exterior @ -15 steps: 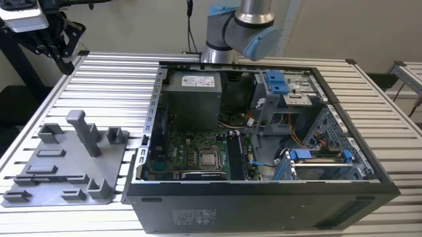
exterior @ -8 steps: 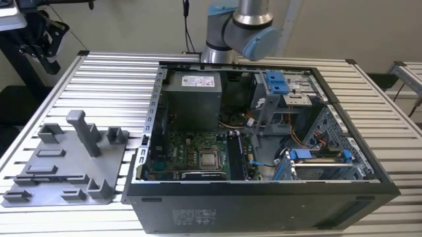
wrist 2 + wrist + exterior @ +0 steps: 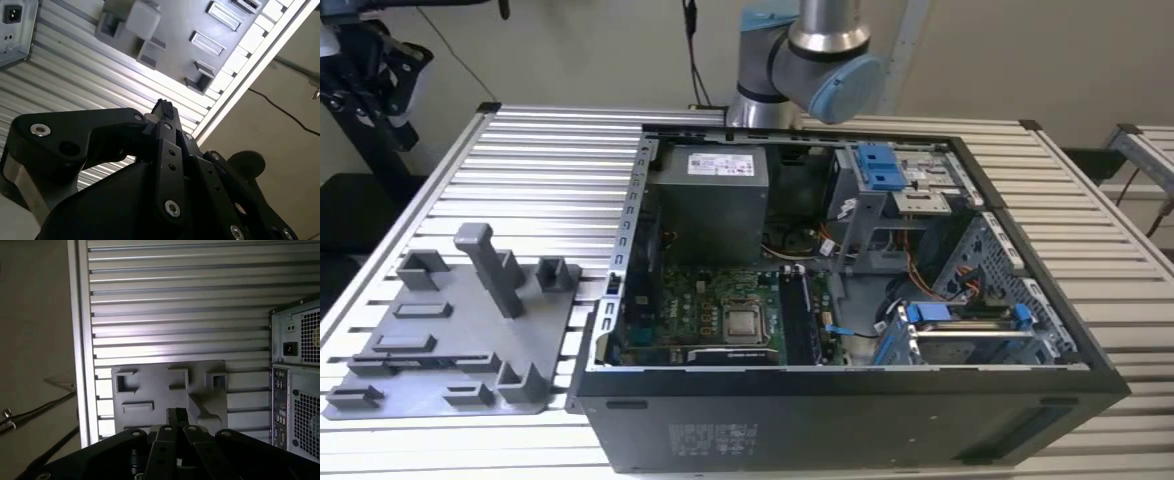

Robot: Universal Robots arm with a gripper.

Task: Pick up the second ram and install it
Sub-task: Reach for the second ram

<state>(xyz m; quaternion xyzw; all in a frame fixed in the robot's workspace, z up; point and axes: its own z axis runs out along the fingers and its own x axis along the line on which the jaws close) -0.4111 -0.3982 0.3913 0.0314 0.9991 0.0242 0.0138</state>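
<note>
**Gripper [image 3: 176, 414] closed, high over the plate**

Gripper fingers [image 3: 171, 416] were pressed together, with nothing seen between them, high above the plate [image 3: 167, 390] beside the case [image 3: 297, 380]. Where the ram lay could not be told. As I judged, closed fingers could not take it, and a blind descent could strike the posts [image 3: 480, 260].

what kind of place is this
Probably a robotics lab or test bench for computer assembly: an open computer case sits on a slatted metal table, beside a grey fixture plate, with a robot arm behind.
</note>
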